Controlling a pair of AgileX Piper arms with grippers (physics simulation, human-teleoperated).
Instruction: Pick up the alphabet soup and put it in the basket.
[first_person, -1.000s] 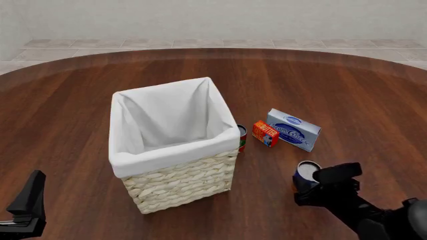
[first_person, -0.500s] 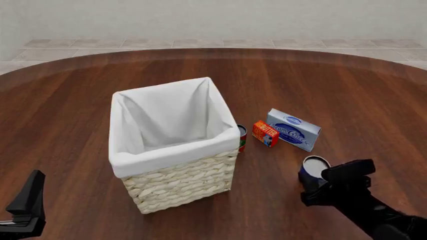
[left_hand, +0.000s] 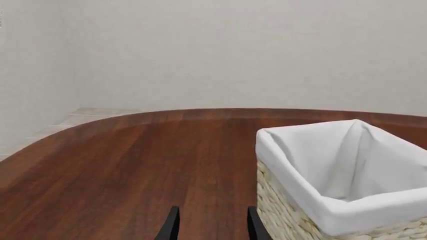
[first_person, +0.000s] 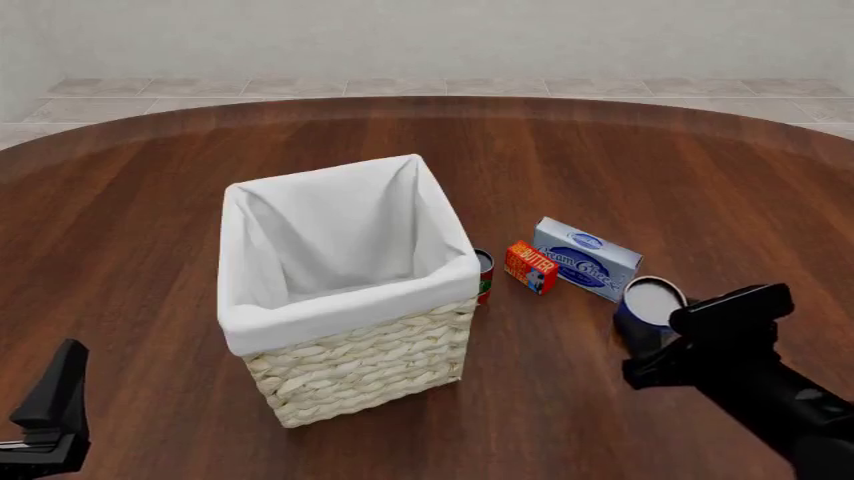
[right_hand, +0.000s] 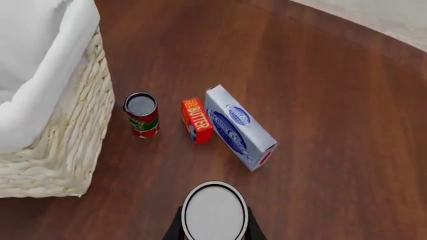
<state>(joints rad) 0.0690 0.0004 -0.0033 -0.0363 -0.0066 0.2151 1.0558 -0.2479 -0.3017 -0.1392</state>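
The alphabet soup (first_person: 651, 300), a blue can with a pale top, is held in my right gripper (first_person: 646, 334), to the right of the basket and just in front of the blue-white box. In the right wrist view the can's top (right_hand: 215, 210) fills the space between the fingers (right_hand: 175, 229), with the table well below it. The basket (first_person: 340, 312), cream wicker with white lining, stands at the table's middle and also shows in the left wrist view (left_hand: 313, 212) and the right wrist view (right_hand: 63, 135). My left gripper (first_person: 54, 412) is open and empty at the near left (left_hand: 212, 226).
A red-and-green can (first_person: 483, 275) stands against the basket's right side (right_hand: 142, 116). An orange-red box (first_person: 530, 266) and a blue-white box (first_person: 587, 259) lie just right of it, shown in the right wrist view as the orange-red box (right_hand: 196, 120) and the blue-white box (right_hand: 237, 129).
My right gripper has moved right and upward in the front view with the soup can in it. The left arm and the other objects have not moved.
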